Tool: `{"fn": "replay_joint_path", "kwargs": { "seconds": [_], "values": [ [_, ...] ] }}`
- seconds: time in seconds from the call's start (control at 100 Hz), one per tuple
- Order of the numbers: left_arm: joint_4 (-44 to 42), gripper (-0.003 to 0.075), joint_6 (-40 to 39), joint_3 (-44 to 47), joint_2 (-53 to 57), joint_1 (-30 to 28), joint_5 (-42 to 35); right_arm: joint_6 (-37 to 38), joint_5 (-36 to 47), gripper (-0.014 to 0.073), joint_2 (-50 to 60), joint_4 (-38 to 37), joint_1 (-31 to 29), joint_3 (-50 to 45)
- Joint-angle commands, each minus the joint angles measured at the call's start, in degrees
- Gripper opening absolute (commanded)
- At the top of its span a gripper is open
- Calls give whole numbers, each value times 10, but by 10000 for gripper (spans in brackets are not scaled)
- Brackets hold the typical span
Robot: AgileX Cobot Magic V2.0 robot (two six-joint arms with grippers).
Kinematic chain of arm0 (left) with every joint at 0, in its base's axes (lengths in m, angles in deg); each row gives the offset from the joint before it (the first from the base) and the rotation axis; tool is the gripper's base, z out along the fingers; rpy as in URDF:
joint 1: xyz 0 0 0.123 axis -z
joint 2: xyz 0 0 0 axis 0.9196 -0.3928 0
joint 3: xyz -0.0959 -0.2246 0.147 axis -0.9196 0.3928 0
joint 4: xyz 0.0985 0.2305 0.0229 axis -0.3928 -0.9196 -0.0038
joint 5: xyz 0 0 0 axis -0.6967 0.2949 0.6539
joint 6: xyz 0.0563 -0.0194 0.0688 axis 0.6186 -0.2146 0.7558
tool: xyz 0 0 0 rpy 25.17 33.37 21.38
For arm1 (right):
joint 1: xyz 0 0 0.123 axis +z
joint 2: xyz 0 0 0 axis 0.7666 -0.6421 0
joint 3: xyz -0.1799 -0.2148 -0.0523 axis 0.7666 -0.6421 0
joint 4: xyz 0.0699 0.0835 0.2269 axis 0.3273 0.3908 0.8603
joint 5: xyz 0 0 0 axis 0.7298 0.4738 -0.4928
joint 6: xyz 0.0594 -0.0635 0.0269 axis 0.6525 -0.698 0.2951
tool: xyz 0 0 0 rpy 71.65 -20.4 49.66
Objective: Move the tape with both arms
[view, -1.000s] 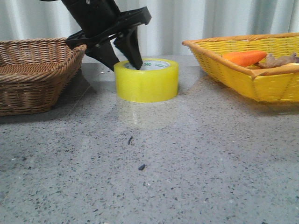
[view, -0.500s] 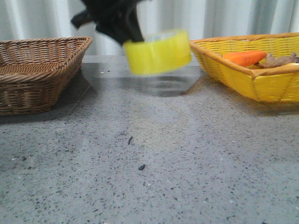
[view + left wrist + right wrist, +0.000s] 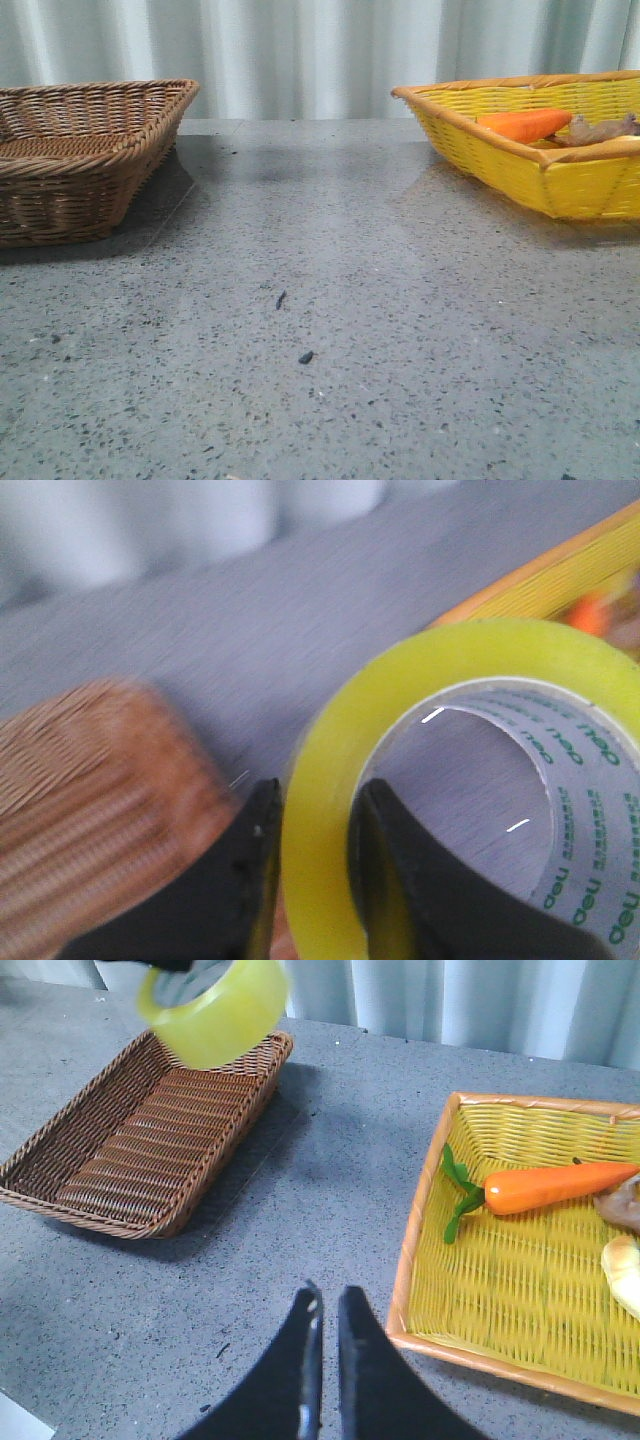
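The yellow tape [image 3: 470,780] with its white, green-lettered core is held in the air. My left gripper [image 3: 315,810] is shut on its wall, one finger outside and one inside the core. In the right wrist view the tape [image 3: 215,1010] hangs high above the brown basket, the left gripper mostly cut off by the frame edge. My right gripper [image 3: 327,1305] is shut and empty, high over the grey table. Neither the tape nor any gripper shows in the front view.
A brown wicker basket [image 3: 90,150] [image 3: 140,1140] stands at the left. A yellow basket [image 3: 540,150] [image 3: 520,1250] at the right holds an orange carrot [image 3: 545,1188] and other food. The grey speckled table [image 3: 320,330] lies between them.
My left gripper lifted the tape off the table, up and to the right, then out of the top of the front view.
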Motion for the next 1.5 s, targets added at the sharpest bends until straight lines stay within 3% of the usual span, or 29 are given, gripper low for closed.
{"fn": "replay_joint_path", "kwargs": {
  "seconds": [0.0,0.24,0.46,0.53,0.7,0.79,0.9,1.08,1.22,1.34,1.49],
  "values": [
    [-21,-20,-15,-6,32,-31,1,1,46,-51,0,-1,-3,11],
    [-37,-20,-19,79,35,-111,1,1,44,-51,0,-1,-3,11],
    [-40,6,-23,174,35,-138,-17,1,39,-51,0,-1,-3,11],
    [-40,89,-23,193,35,-138,-18,1,39,-51,0,-1,-3,11],
    [-38,398,-23,224,35,-138,-12,1,39,-51,0,-1,-3,10],
    [-31,460,-27,227,38,-138,-14,1,31,-51,4,-7,-3,3],
    [14,448,-32,228,63,-136,-66,1,40,-51,34,-31,-3,-35],
    [15,291,-27,275,180,-54,-243,-32,114,-51,159,-69,-3,-161],
    [-46,214,-22,378,298,56,-380,-42,168,-51,287,-77,-3,-264],
    [-75,154,-22,499,384,148,-453,-42,195,-51,378,-81,-3,-324],
    [-72,35,-22,641,473,195,-537,-42,222,-51,446,-103,-3,-360]
  ]
}}
